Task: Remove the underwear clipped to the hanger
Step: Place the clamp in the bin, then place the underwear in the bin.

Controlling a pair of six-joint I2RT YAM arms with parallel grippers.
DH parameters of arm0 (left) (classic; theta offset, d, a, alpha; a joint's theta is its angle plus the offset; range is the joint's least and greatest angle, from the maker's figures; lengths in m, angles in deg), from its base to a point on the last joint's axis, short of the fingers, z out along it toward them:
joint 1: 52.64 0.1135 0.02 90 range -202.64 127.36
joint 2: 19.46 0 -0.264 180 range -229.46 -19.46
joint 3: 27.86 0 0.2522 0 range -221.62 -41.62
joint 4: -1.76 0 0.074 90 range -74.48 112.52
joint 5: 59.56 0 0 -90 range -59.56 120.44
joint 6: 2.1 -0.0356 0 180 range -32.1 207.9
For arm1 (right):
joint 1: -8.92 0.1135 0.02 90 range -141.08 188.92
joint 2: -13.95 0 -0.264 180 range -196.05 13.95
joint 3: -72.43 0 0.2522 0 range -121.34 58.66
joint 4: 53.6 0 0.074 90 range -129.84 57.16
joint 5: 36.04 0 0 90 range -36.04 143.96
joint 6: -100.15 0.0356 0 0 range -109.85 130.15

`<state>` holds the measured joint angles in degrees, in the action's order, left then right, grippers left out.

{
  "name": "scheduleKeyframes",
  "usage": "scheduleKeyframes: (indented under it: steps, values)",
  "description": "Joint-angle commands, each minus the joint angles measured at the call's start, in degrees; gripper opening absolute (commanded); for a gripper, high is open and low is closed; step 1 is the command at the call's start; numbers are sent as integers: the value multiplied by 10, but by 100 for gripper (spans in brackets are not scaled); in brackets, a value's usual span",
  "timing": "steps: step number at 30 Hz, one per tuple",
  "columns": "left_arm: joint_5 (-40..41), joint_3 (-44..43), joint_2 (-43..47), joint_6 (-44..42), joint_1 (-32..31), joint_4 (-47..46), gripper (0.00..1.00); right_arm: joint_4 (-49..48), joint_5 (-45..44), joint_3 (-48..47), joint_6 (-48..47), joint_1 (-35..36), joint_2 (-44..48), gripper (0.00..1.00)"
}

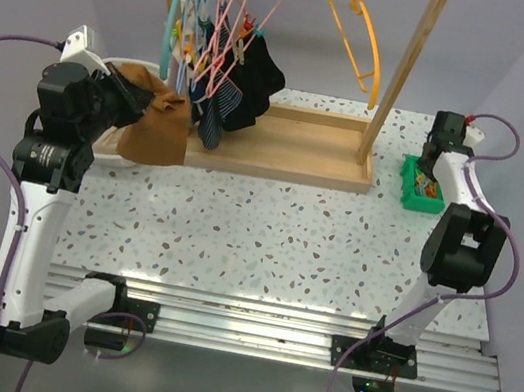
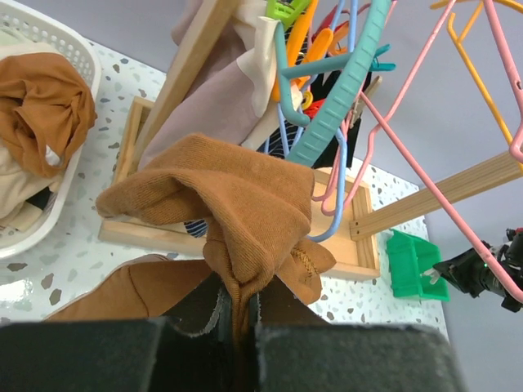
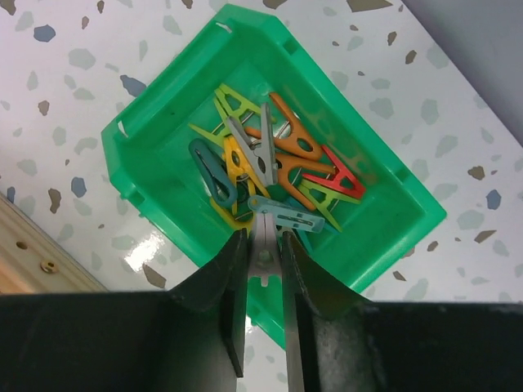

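Observation:
Black underwear (image 1: 258, 78) hangs clipped to hangers on the wooden rack (image 1: 290, 150), beside a dark blue striped garment (image 1: 213, 118). My left gripper (image 1: 133, 98) is left of the rack and shut on an orange-brown cloth (image 1: 158, 122). In the left wrist view the cloth (image 2: 245, 196) bunches up out of the closed fingers of the gripper (image 2: 239, 298). My right gripper (image 1: 432, 170) is over the green bin (image 1: 420, 186). In the right wrist view it (image 3: 263, 253) is shut on a pale grey clothespin (image 3: 263, 233) just above the bin (image 3: 163, 106).
A white basket (image 2: 75, 59) with brown and cream cloth sits left of the rack. Pink hangers (image 1: 242, 20), a teal one (image 2: 343, 90) and an empty yellow one (image 1: 357, 30) hang from the rail. The bin holds several coloured clothespins (image 3: 286, 155).

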<state>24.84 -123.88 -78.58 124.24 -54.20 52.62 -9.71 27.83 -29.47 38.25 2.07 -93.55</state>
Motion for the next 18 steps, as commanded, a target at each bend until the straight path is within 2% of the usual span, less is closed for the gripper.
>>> scheduleKeyframes:
  steps: [1,3,4,6,7,9,12,14,18]
  values:
    - [33,-21,6,-23,3,-3,0,-26,5,-41,20,-5,-22,21]
    - [54,-24,6,-30,3,6,0,-16,1,-60,23,-5,-33,33]
    - [76,-29,3,-41,4,17,0,-14,3,-63,22,-6,-35,56]
    - [119,-33,1,-47,4,27,0,-2,-2,-64,25,-6,-27,70]
    - [133,-31,-2,-54,4,31,0,-6,-3,-57,26,-6,-10,82]
    - [175,-27,-6,-57,5,32,0,-1,-1,-51,24,-6,6,90]
    - [215,-30,-23,-47,15,39,0,63,23,-63,27,-6,35,99]
    - [248,-32,-33,-37,30,35,0,114,58,-48,37,-6,69,98]
    - [266,-21,-44,-37,54,9,0,93,111,51,49,-6,170,99]
